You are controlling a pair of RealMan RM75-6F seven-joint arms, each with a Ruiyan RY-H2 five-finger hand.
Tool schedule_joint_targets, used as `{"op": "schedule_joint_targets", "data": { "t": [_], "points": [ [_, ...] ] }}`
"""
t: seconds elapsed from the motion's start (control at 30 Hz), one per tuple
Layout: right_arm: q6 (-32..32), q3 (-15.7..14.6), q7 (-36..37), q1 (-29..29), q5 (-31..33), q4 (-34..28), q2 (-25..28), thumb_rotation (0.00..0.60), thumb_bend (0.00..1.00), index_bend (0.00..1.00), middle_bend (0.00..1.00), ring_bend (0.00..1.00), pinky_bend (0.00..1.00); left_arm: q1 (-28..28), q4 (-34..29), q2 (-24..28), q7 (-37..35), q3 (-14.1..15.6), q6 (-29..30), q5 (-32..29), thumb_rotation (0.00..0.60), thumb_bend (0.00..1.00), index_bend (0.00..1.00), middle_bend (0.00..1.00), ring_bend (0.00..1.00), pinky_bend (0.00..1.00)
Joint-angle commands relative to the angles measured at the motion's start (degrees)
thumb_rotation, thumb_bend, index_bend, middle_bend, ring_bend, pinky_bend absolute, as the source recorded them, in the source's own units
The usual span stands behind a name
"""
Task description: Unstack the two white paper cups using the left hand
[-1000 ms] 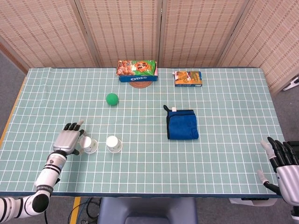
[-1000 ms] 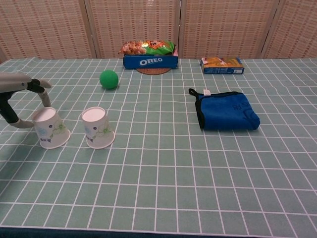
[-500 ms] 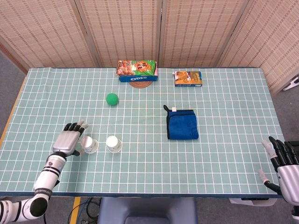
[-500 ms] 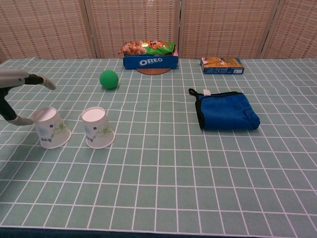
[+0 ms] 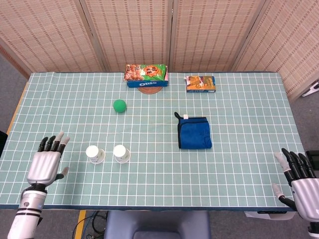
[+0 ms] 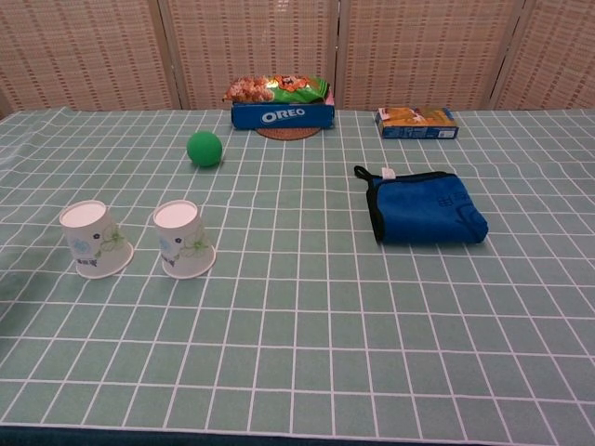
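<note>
Cups unstacked: left cup (image 6: 95,240) beside right cup (image 6: 184,240), both upside-down on worktop (image 6: 307,344); left hand (image 5: 46,164) released, fingers spread, clear of them; right hand (image 5: 298,175) idle, empty.

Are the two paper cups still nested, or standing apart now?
Apart. The left cup and right cup stand separately, mouth-down on the table with a clear gap between them; the left hand is open and touches neither.

Table (image 5: 239,94), green grid cloth: two cups (image 6: 95,240) (image 6: 183,239), ball (image 6: 204,149), Oreo box (image 6: 283,114), snack box (image 6: 416,123), blue towel (image 6: 426,206).
</note>
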Motion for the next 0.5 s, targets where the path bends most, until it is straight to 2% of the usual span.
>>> {"op": "schedule_joint_targets", "data": {
  "t": [0.03, 0.13, 0.2, 0.33, 0.5],
  "points": [
    [-0.8, -0.1, -1.8, 0.2, 0.1, -0.3, -0.8, 0.6, 0.32, 0.01, 0.0, 0.0, 0.0, 11.4, 1.7, 0.0, -2.8, 8.4, 9.5, 16.9, 0.6, 0.3, 0.0, 0.0, 0.0, 0.0],
    [-1.5, 0.0, -3.5, 0.2, 0.8, -0.6, -1.6, 0.6, 0.32, 0.01, 0.0, 0.0, 0.0, 17.0, 8.3, -1.5, -7.1, 10.7, 14.1, 24.5, 0.6, 0.3, 0.0, 0.0, 0.0, 0.0],
    [-2.1, 0.2, -4.8, 0.3, 1.8, -0.9, -2.2, 0.6, 0.32, 0.01, 0.0, 0.0, 0.0, 20.2, 13.7, -2.8, -10.6, 11.0, 16.8, 27.2, 0.6, 0.3, 0.0, 0.0, 0.0, 0.0],
    [-2.4, 0.3, -7.2, 0.0, 3.2, -1.5, -3.4, 0.6, 0.32, 0.01, 0.0, 0.0, 0.0, 24.3, 21.4, -4.3, -16.5, 9.8, 19.1, 28.2, 0.6, 0.3, 0.0, 0.0, 0.0, 0.0],
    [-1.5, 0.2, -10.3, -0.7, 2.4, -1.6, -5.2, 0.6, 0.32, 0.01, 0.0, 0.0, 0.0, 26.4, 27.0, -4.2, -23.3, 8.0, 18.7, 28.6, 0.6, 0.3, 0.0, 0.0, 0.0, 0.0]
  ]
}}
